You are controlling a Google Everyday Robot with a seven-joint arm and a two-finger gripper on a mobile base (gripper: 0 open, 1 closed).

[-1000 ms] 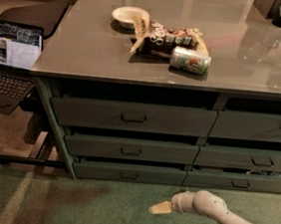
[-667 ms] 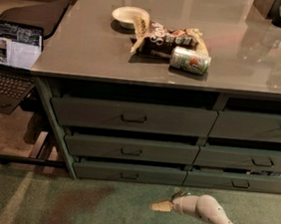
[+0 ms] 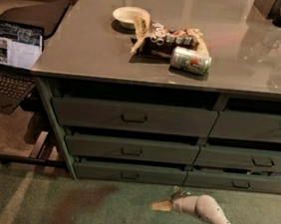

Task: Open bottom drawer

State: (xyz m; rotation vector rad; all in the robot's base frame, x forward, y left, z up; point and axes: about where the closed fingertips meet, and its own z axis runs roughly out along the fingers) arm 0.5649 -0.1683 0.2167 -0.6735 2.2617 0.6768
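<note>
Hardly any travel at the gripper (image 3: 163, 205) over the last second; parked low over the green carpet (image 3: 70, 207), pointing left, same spot near enough; only a sag in the white arm (image 3: 214, 219) behind it, trailing off lower now toward the bottom right corner. Apart or together: impossible to tell from here; nothing carried, by the look of it. Meaning for the job: no pull begun, no contact made; more a settling of posture than an approach.

Up and to the left of the gripper, near but clearly apart: the bottom drawer (image 3: 99, 170), slimmest front of the left stack, small dark handle (image 3: 130, 175) at its centre, untouched; shut or as good as shut. Still to come, at a guess: a reach up-left onto that handle, a firm hold, then a straight draw back across the carpet.

On to the containers. Higher than the target, the middle drawer (image 3: 92, 145) and the top drawer (image 3: 85, 111); dark gaps over each, nothing to be made out inside. Above and right of the gripper, the right stack's slim drawer (image 3: 208, 179); something pale glimpsed in the gap over it, not identifiable. Far above, on the grey countertop (image 3: 86, 53): a white bowl (image 3: 130, 17), contents not visible; a crumpled snack bag (image 3: 166, 36) just beside it; a green can (image 3: 190, 60) lying on its side against the bag. Far off to the left, an open laptop (image 3: 11, 55).
</note>
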